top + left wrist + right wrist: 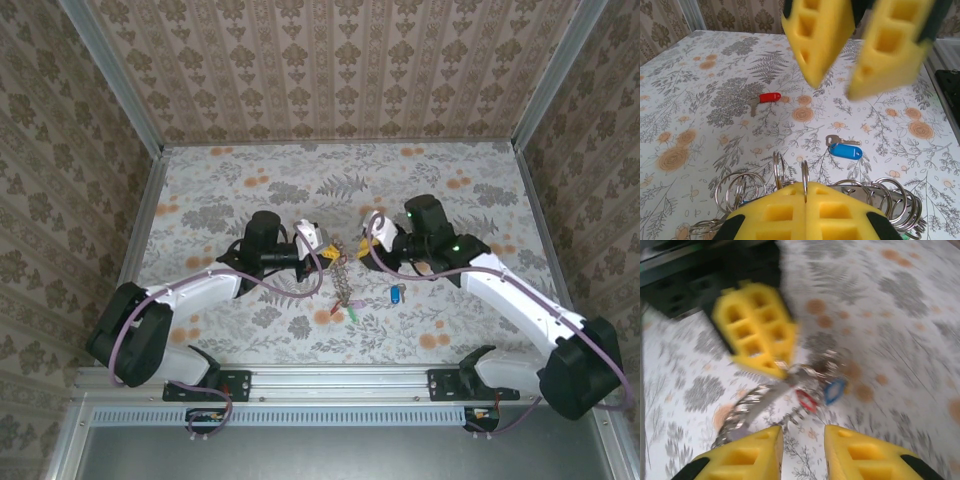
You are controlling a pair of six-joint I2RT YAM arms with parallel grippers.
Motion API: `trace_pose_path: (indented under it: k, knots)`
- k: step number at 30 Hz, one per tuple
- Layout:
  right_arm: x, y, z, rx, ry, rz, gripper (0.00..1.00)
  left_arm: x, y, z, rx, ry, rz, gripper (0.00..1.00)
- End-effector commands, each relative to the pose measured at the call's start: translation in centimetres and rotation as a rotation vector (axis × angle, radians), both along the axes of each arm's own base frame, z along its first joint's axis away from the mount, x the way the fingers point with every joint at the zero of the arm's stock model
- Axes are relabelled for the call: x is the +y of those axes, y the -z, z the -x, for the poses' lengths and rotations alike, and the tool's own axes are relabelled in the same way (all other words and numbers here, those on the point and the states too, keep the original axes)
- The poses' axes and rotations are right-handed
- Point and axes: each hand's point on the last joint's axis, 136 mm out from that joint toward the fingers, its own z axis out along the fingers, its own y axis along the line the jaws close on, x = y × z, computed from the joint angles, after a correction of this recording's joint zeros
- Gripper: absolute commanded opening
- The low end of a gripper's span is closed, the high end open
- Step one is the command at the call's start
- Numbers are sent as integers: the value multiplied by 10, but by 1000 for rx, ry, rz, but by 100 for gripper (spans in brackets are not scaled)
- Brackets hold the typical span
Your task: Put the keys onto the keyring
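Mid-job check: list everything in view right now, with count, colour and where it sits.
small metal key with blue oblong plastic tag: one, blue tag, flat on the table, apart from the ring bundle
small metal key with red oblong plastic tag: one, red tag, flat on the table, farther from the left wrist camera
keyring of grey metal rings and keys: one, grey with red, green and blue tags, between the two grippers
floral-patterned table: one, pale grey with orange flowers, under everything
patterned walls: three, brown-beige, around the table
left gripper: one, yellow foam fingers, shut on a ring of the keyring
right gripper: one, yellow foam fingers, open, empty, facing the left gripper
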Motion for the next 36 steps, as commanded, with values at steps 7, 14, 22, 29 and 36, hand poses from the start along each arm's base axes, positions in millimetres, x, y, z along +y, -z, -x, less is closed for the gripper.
trace_pose_path:
  k: [7,14,22,29,36]
  knots:
    - [-95,95,10,653,788,93,34,5,-19,0,-42,-7,19,0]
    - [-89,146,26,860,834,139,31,9,-17,1,-39,-12,12,0]
    - [-92,173,16,874,879,260,33,14,-17,3,-41,-24,7,0]
    - [-91,177,5,847,888,268,25,13,-16,2,-38,-22,5,0]
    - [-97,163,1,777,909,295,30,13,-19,0,-41,-23,5,0]
